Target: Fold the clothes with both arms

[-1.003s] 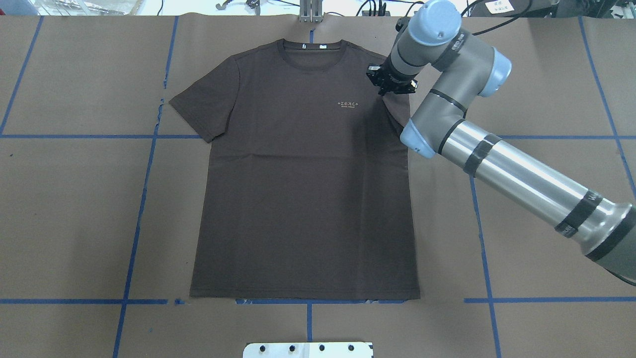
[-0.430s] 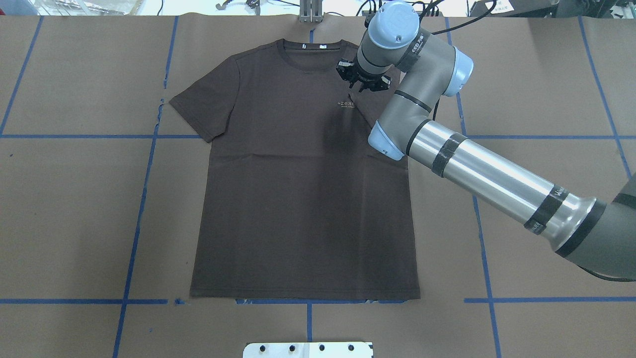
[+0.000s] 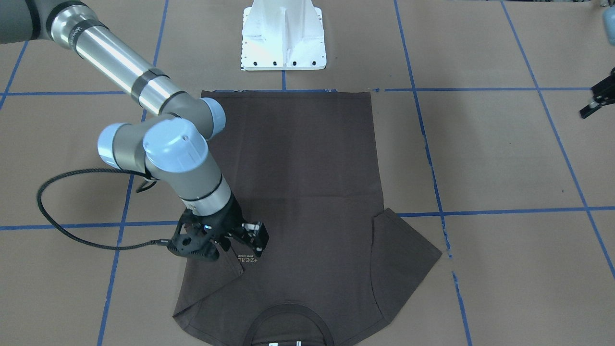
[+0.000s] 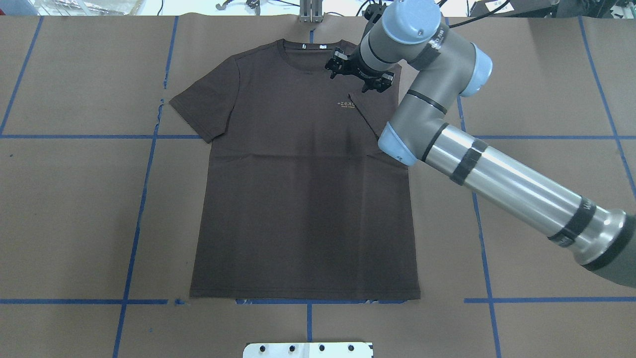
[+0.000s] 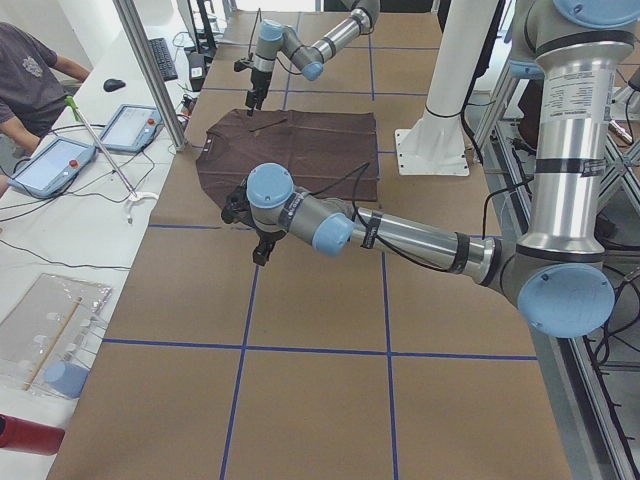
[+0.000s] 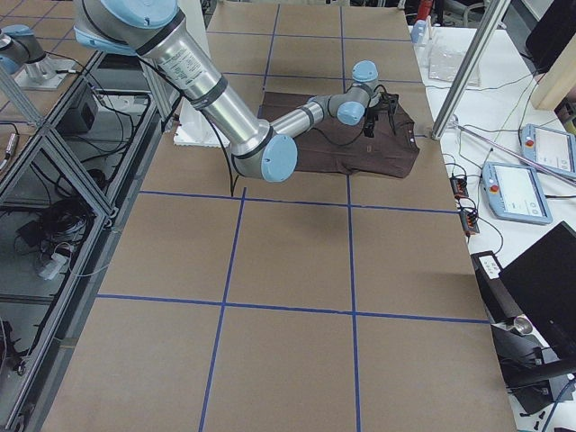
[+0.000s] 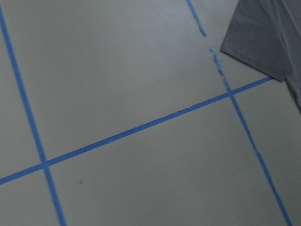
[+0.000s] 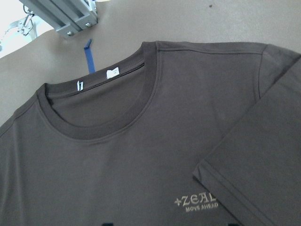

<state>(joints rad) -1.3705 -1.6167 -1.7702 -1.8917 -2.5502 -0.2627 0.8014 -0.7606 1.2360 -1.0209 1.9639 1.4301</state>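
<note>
The dark brown t-shirt (image 4: 298,199) lies flat, face up, collar at the far edge. Its right sleeve (image 4: 377,107) is folded inward over the chest and covers the end of the pale lettering (image 4: 346,104). My right gripper (image 4: 357,79) hovers over the chest by the collar, jaws apart and empty. In the right wrist view the folded sleeve (image 8: 263,155) lies loose beside the lettering (image 8: 195,201). My left gripper (image 5: 262,252) hangs above bare table beyond the shirt's other sleeve (image 7: 268,37). Only a part of it shows in the front view (image 3: 596,102), so I cannot tell its state.
The white pedestal base (image 3: 283,38) stands just behind the shirt's hem. A black cable loop (image 3: 53,211) hangs off the right arm. Blue tape lines (image 4: 144,199) cross the brown table cover. A person and tablets (image 5: 60,165) sit at the far side.
My right gripper has moved left over the shirt's chest toward the collar. The right sleeve has come with it and now lies folded inward.
</note>
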